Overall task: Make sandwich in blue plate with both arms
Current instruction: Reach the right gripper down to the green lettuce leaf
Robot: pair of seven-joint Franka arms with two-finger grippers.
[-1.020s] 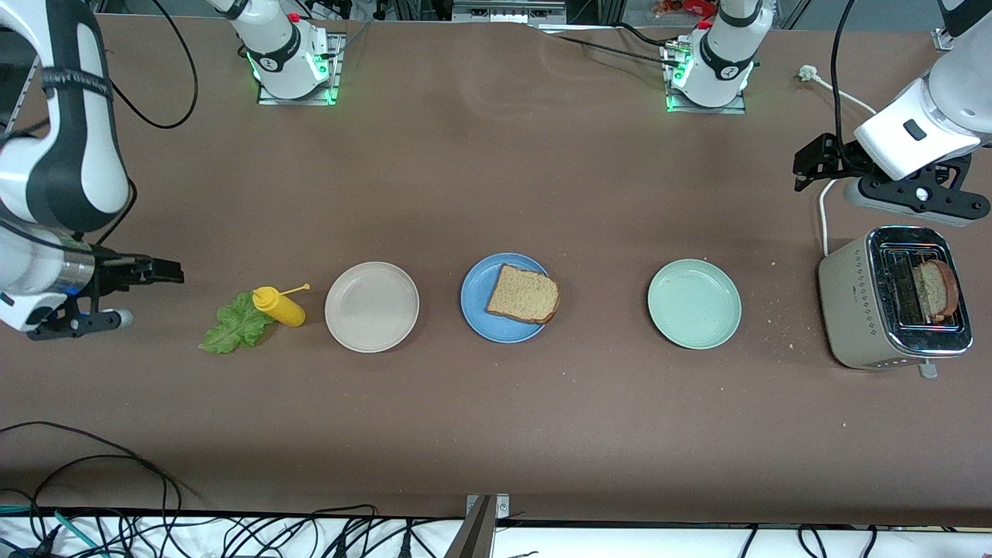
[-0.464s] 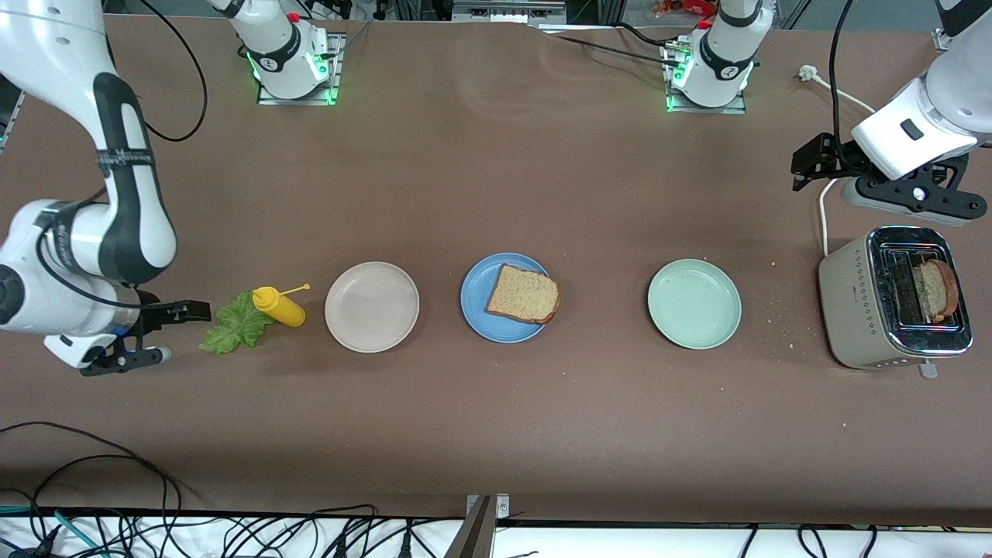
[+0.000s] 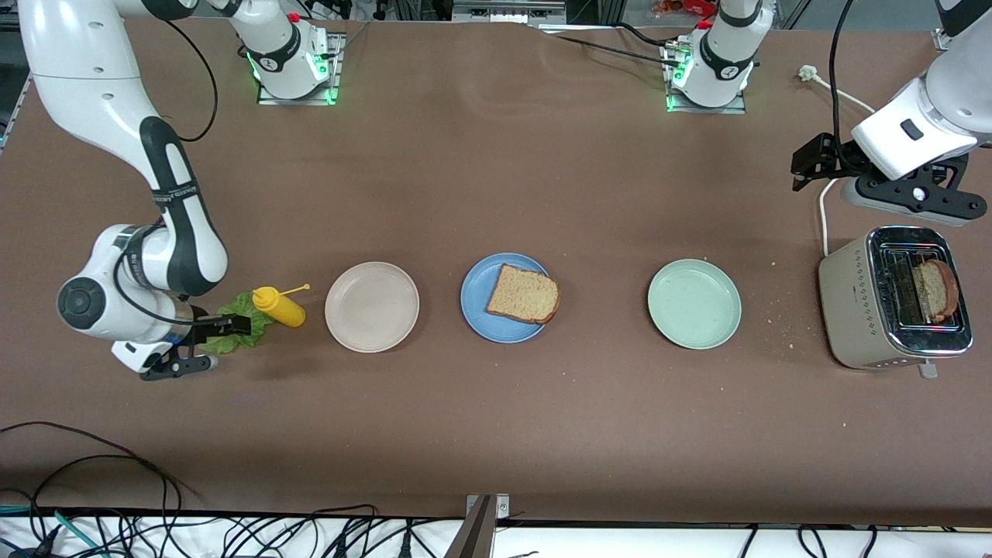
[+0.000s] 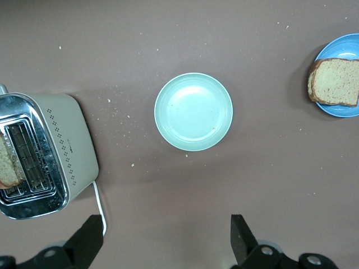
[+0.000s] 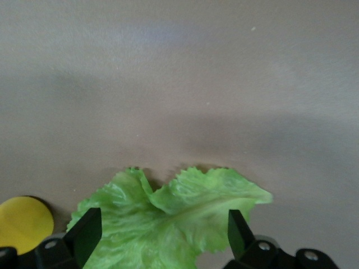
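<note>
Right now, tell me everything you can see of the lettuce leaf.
The lettuce is one ruffled, bright green leaf with a paler midrib and frilly edges, lying flat on the brown table at the right arm's end. The yellow bottle lies against its edge. The right gripper hangs over it, open, fingers either side of the leaf in the right wrist view; contact cannot be told.
</note>
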